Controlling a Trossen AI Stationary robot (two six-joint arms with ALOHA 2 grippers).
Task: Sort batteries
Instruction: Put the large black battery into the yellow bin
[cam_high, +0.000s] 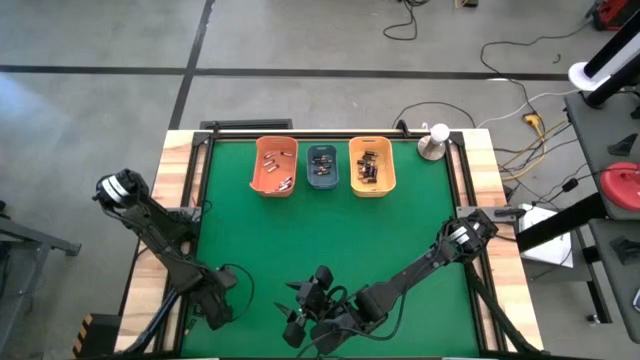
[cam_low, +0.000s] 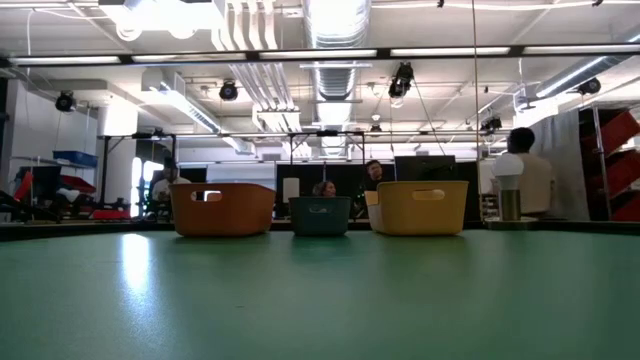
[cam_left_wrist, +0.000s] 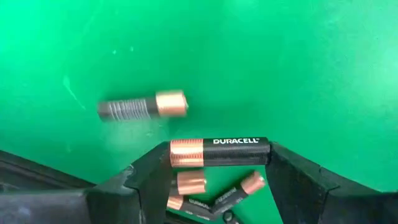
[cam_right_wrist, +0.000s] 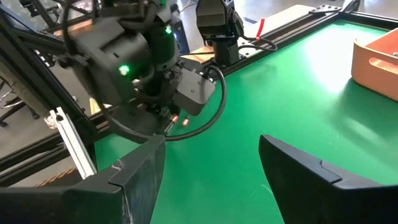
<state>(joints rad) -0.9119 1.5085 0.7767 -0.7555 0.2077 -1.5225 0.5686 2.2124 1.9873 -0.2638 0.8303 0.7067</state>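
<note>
A black and copper battery (cam_left_wrist: 217, 151) sits between the fingers of my left gripper (cam_left_wrist: 217, 163), which is shut on it near the table's near left corner (cam_high: 222, 310). Another battery (cam_left_wrist: 143, 106) lies loose on the green mat just beyond it. Four more batteries (cam_left_wrist: 214, 193) lie on the mat between the fingers, behind the held one. My right gripper (cam_right_wrist: 211, 149) is open with nothing between its fingers; it hovers near the front edge (cam_high: 298, 318) and faces the left gripper (cam_right_wrist: 158, 106). More batteries lie in the three bins (cam_high: 322, 166). My left gripper pinches the battery lengthwise, by its two ends. The copper end (cam_left_wrist: 179, 153) is against one finger and the black end (cam_left_wrist: 263, 151) against the other. The fingers point down at the mat and the battery lies level between them. Whether it is clear of the mat I cannot tell.
An orange bin (cam_high: 274, 166), a blue-grey bin (cam_high: 322, 166) and a yellow bin (cam_high: 371, 166) stand in a row at the far edge. A round metal object (cam_high: 432, 147) stands at the far right corner. Bare green mat (cam_high: 330, 240) lies between the bins and the grippers.
</note>
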